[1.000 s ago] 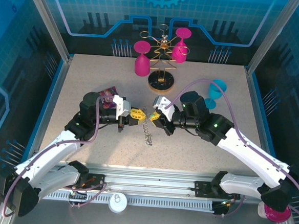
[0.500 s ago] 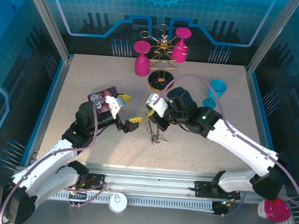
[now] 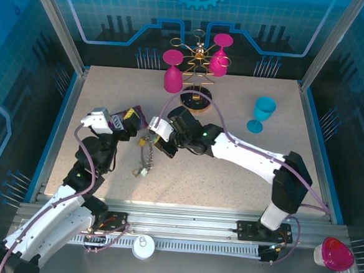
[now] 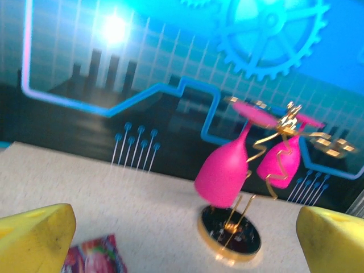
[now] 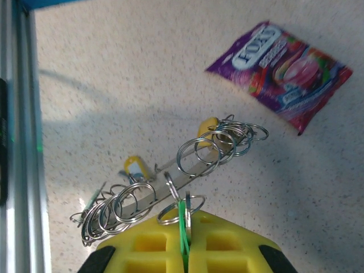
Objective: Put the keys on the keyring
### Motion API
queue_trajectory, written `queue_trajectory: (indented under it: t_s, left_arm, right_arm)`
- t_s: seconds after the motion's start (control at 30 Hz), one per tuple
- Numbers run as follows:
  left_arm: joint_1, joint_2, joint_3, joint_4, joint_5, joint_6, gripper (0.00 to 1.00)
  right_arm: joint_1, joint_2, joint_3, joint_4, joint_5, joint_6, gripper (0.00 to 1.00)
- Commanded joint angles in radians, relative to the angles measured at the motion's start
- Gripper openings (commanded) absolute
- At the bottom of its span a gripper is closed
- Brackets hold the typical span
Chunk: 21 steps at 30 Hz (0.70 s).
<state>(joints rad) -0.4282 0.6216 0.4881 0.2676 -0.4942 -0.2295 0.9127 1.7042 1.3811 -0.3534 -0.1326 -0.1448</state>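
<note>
Right wrist: right fingers (image 5: pixel 148 250) clamp one green key (image 5: pixel 183 224) near two yellow keys (image 5: pixel 207 126).

The worktop (image 3: pixel 229 171) is speckled beige. At left lies a glossy purple sweet packet with pink fruit print (image 5: pixel 281 54). Silver wire key rings (image 5: pixel 216 145) carry small yellow-headed keys (image 5: pixel 133 166). Magenta plastic wine glasses (image 3: pixel 173 76) stand far, a turquoise plastic goblet (image 3: pixel 263 112) right.

White lettering on the purple packet (image 5: pixel 284 71) reads FOX'S.
</note>
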Motion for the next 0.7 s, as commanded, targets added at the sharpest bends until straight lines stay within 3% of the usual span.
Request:
queue_trajectory:
  t_s: [0.0,0.2,0.37,0.5,0.67]
  left_arm:
    - [0.008,0.036,-0.024,-0.038,-0.053,-0.088,0.99]
    - [0.015,0.07,-0.025,-0.117,-0.083,-0.105,0.99]
    - [0.044,0.119,-0.016,-0.189,-0.098,-0.09,0.99]
    - [0.068,0.188,0.002,-0.191,-0.098,-0.053,0.99]
    - [0.096,0.283,0.044,-0.164,-0.086,0.059,0.99]
  right_arm:
    - [-0.059,0.042,0.016,-0.065,-0.014,-0.088,0.0]
    - [-0.16,0.024,-0.094,-0.189,0.072,-0.196,0.0]
    - [-0.184,-0.008,-0.182,-0.231,0.259,-0.273,0.19]
    - [-0.21,-0.046,-0.274,-0.208,0.414,-0.292,0.44]
    - [-0.293,-0.17,-0.36,-0.183,0.44,-0.253,0.53]
